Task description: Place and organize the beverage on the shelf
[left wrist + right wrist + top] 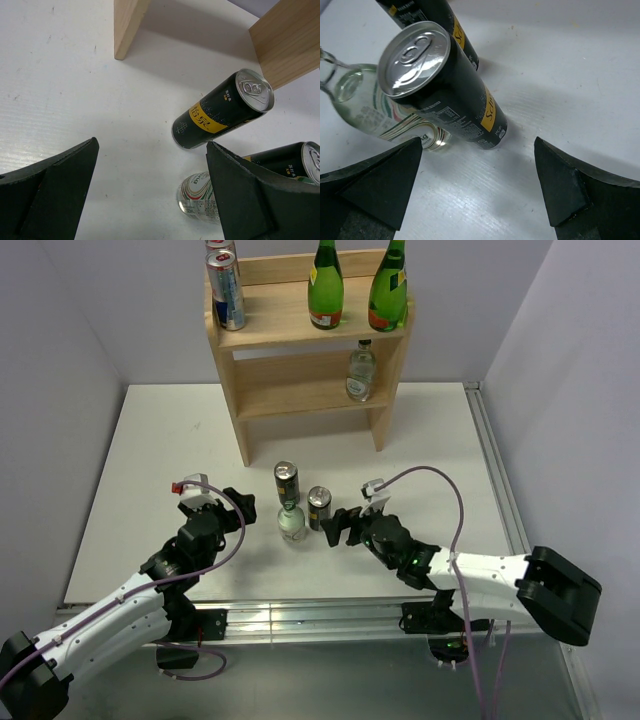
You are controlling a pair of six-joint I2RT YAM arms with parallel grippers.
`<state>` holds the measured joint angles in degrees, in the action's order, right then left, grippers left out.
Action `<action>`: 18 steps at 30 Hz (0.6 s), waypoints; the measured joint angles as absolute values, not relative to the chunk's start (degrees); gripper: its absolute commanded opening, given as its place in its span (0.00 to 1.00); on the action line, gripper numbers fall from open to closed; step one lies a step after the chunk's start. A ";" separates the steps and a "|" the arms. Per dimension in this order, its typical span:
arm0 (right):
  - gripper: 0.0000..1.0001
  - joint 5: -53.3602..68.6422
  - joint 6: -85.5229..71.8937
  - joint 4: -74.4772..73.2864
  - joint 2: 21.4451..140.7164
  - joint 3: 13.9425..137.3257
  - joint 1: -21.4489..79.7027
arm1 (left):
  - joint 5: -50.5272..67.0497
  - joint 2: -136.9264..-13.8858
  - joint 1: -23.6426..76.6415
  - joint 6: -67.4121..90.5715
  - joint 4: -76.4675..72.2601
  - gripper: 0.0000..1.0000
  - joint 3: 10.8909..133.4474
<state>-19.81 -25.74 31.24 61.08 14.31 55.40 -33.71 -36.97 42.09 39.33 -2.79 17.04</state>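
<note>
The pale wooden shelf (300,330) stands at the back. Its top tier holds two red-blue cans (226,288) and two green bottles (325,285); its lower tier holds a clear bottle (361,371). On the table stand two black-yellow cans (287,483) (319,507) and a clear bottle (292,524). My left gripper (232,506) is open, left of the clear bottle (200,197). My right gripper (340,527) is open, just right of the nearer can (445,85). Both hold nothing.
The shelf's wooden legs (127,25) stand beyond the cans. The white table (150,460) ends at a metal rail (495,470) on the right and at grey walls on both sides.
</note>
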 measured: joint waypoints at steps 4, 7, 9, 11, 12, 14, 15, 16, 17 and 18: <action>1.00 -19.59 -25.71 33.98 66.85 15.49 55.48 | -33.69 -36.97 42.09 39.00 -2.79 0.96 17.04; 1.00 -19.33 -25.67 35.70 70.15 17.02 55.53 | -33.69 -36.97 42.09 38.65 -2.79 0.96 17.04; 1.00 -19.25 -25.58 36.93 71.81 18.11 55.53 | -33.69 -36.97 42.09 38.61 -2.81 0.96 17.04; 1.00 -19.18 -25.36 38.13 73.34 19.18 55.53 | -33.69 -36.99 42.09 38.59 -2.81 0.96 17.04; 1.00 -19.16 -25.19 38.70 74.13 19.70 55.53 | -33.69 -36.99 42.09 38.59 -2.81 0.96 17.04; 1.00 -19.22 -24.80 39.92 75.90 20.71 55.53 | -33.69 -37.01 42.09 38.59 -2.81 0.96 17.04; 1.00 -19.40 -24.56 40.51 77.01 21.28 55.53 | -33.69 -37.01 42.09 38.59 -2.81 0.96 17.04; 1.00 -19.59 -24.43 40.97 77.73 21.52 55.51 | -33.69 -37.01 42.09 38.59 -2.79 0.96 17.04; 1.00 -19.88 -24.34 41.56 78.67 21.80 55.53 | -33.69 -37.01 42.09 38.59 -2.81 0.96 17.04; 1.00 -20.08 -24.16 42.19 79.59 22.04 55.53 | -33.69 -37.01 42.09 38.59 -2.81 0.96 17.04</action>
<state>-20.08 -24.16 42.19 79.59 22.04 55.53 -33.69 -37.01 42.09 38.59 -2.81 17.04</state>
